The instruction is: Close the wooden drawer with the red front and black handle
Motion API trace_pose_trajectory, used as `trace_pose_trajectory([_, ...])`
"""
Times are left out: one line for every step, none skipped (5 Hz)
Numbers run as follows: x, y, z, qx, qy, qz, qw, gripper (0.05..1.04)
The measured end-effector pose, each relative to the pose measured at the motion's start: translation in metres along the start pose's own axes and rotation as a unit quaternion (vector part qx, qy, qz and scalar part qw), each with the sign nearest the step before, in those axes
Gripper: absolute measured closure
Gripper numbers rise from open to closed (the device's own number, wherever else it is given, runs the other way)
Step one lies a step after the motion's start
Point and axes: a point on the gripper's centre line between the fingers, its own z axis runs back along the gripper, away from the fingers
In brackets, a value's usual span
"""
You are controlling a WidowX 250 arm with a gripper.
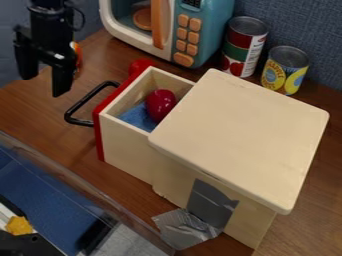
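At the lower left, a yellow piece (pixel 19 226) lay near a blue surface (pixel 43 192), beside the slanting edge of a clear panel (pixel 80 186). In the upper left, the black arm (pixel 50 17) came down from the top edge, close to vertical, with the gripper (pixel 45 86) below it. Its two fingers pointed downward and were spread well apart, with nothing held between them. An orange-red thing (pixel 77 54) showed just behind them. The black handle (pixel 72 114) was the nearest part of the wooden drawer (pixel 127 145), to the right of the fingers and apart from them. The drawer was pulled out, its red front (pixel 100 125) facing the gripper, and a rounded red thing (pixel 139 65) showed by the front's far end. Inside, a glossy red toy fruit (pixel 160 104) rested on blue cloth (pixel 138 118). Behind stood a teal and white toy microwave (pixel 207 37) with an orange handle, orange buttons and a small dark display. Gray tape (pixel 212 202) clung to the side of the pale wooden cabinet (pixel 244 132). Farther right, one can (pixel 244 47) wore a red, green and white label with tomato pictures; the next can (pixel 285 70) had a yellow label with blue lettering.
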Motion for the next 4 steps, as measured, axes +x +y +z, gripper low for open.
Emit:
trace_pose_trajectory([0.005,0.001,-0.012,0.003,0.009,0.003,1.0,0.083])
trace_pose_trajectory([0.014,-0.009,-0.025,0.019,0.016,-0.013,0.9996,0.083])
trace_pose_trajectory([0.014,-0.015,-0.029,0.021,0.019,-0.02,0.9994,0.083])
trace_pose_trajectory([0.013,-0.032,-0.035,0.002,0.02,-0.028,0.9994,0.083])
